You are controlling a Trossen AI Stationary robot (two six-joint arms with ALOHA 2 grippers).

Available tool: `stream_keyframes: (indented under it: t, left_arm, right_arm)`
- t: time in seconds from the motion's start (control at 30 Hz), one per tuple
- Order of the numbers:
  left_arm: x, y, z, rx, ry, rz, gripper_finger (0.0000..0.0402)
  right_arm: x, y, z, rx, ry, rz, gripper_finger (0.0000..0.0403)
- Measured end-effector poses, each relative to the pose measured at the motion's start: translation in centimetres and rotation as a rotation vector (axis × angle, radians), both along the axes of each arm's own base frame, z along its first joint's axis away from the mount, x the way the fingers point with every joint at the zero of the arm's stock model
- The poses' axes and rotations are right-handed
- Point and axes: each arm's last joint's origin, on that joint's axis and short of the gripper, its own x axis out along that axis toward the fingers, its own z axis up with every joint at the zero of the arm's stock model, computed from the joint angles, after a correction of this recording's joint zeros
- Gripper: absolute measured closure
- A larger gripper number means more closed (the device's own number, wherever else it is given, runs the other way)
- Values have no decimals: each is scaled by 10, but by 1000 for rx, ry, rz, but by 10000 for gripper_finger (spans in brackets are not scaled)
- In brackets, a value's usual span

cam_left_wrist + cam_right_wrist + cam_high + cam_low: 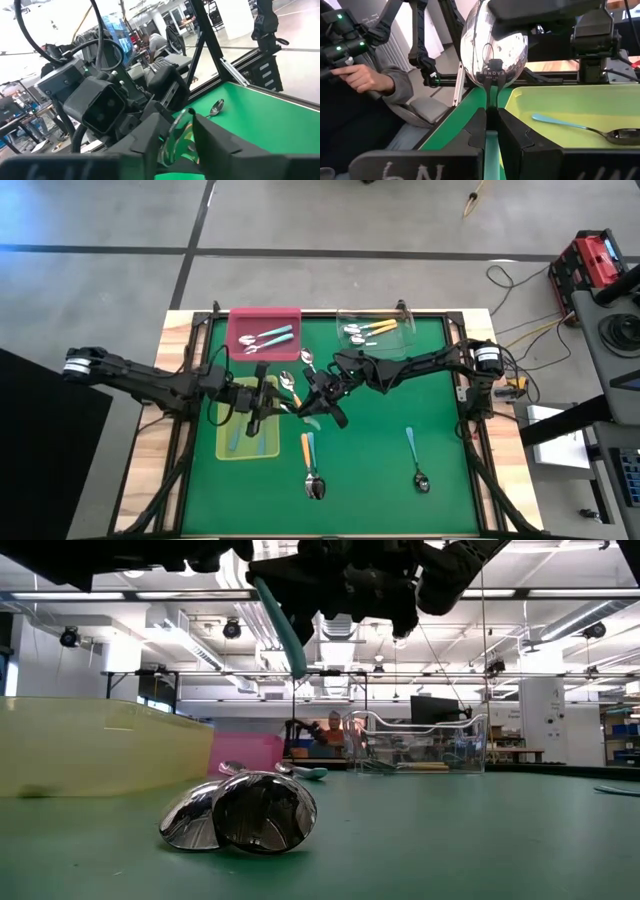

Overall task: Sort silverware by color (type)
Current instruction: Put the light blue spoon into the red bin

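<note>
Spoon in hand first: the teal-handled spoon (492, 45) is up off the mat, just beside the yellow-green tray (225, 448), at the edge nearest the table's middle. The right gripper (491, 117) pinches its slim handle just under the bowl, jaws pressed hard together on it. The left gripper (182, 131) sits around the shiny bowl; whether its jaws bear on the metal yet I cannot tell.

By the look of it the spoon is light and stiff. The polished bowl is rounded and probably slippery, so the flat plastic handle is the surer place to hold.

The yellow-green tray holds a spoon with a pale blue-green handle (570, 125). The pink tray (240, 320), beyond the yellow-green one toward the table's far edge, holds light-blue-handled spoons (272, 337). The clear tray (402, 345), well apart from it across the mat, holds orange-handled spoons (368, 328). More spoons lie loose on the green mat (380, 430).
</note>
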Motion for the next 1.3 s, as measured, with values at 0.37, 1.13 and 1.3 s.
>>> stream_keyframes:
  t: [0.37, 1.13, 1.3]
  left_arm:
    - [1, 0, 0, 7, -10, 0, 399]
    - [-28, 16, 19, 17, -29, 310, 401]
    - [-40, 29, 26, 10, -49, 414, 401]
  right_arm:
    - [0, 0, 0, 8, 4, -4, 377]
    - [-9, -56, 6, 137, 88, -167, 222]
    - [-20, -75, 21, 111, 70, -275, 221]
